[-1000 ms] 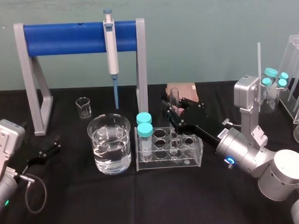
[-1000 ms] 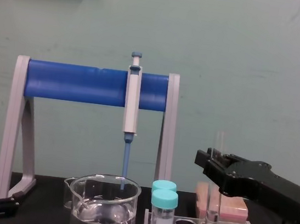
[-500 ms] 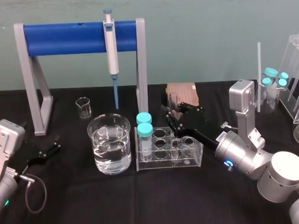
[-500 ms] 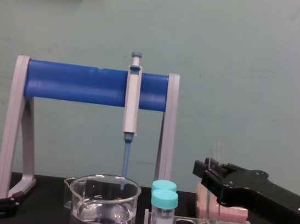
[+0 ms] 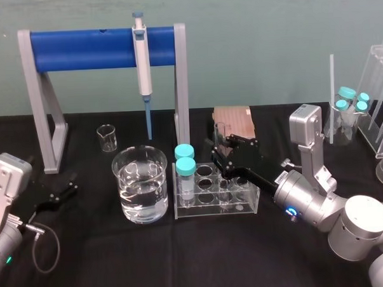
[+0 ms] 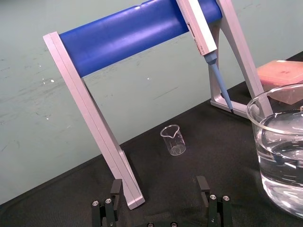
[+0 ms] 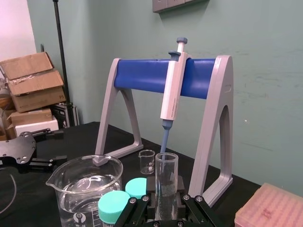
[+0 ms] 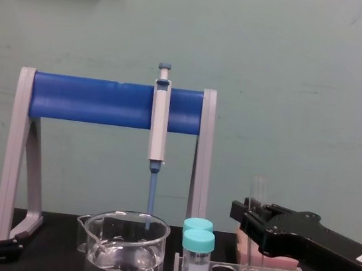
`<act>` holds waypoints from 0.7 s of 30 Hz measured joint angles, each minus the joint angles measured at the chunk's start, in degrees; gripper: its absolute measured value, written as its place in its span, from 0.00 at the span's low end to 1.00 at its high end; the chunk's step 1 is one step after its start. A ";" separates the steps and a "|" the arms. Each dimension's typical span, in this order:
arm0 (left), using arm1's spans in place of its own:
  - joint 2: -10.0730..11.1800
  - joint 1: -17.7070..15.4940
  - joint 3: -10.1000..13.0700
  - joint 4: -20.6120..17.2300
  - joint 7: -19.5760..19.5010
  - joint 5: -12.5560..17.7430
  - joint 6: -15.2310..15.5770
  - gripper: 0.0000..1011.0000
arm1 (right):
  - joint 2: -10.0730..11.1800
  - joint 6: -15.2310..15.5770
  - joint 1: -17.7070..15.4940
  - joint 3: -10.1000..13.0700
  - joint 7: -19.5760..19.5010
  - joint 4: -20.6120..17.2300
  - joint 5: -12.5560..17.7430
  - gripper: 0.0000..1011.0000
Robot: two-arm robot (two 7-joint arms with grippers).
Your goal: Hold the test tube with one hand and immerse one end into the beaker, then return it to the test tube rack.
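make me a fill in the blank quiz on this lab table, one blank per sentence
1. The right tool grips the test tube, which stands ____ at the rack.
2. The rack also holds ____ capped tubes.
3. The pipette hangs on a ____ bar.
4. The left tool rests left of the beaker with fingers ____.
Missing words: upright; two; blue; open.
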 joint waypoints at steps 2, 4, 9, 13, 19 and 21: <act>0.00 0.00 0.00 0.00 0.00 0.00 0.00 0.99 | -0.02 0.02 0.00 -0.01 -0.01 0.05 -0.04 0.22; 0.00 0.00 0.00 0.00 0.00 0.00 0.00 0.99 | -0.03 0.05 0.00 -0.02 -0.02 0.08 -0.09 0.22; 0.00 0.00 0.00 0.00 0.00 0.00 0.00 0.99 | -0.03 0.07 0.19 -0.15 -0.41 0.23 -0.72 0.22; 0.00 0.00 0.00 0.00 0.00 0.00 0.00 0.99 | -0.02 0.08 0.21 -0.17 -0.46 0.23 -0.84 0.22; 0.00 0.00 0.00 0.00 0.00 0.00 0.00 0.99 | -0.02 0.08 0.21 -0.14 -0.43 0.23 -0.75 0.22; 0.00 0.00 0.00 0.00 0.00 0.00 0.00 0.99 | -0.01 0.08 0.20 -0.13 -0.42 0.23 -0.71 0.23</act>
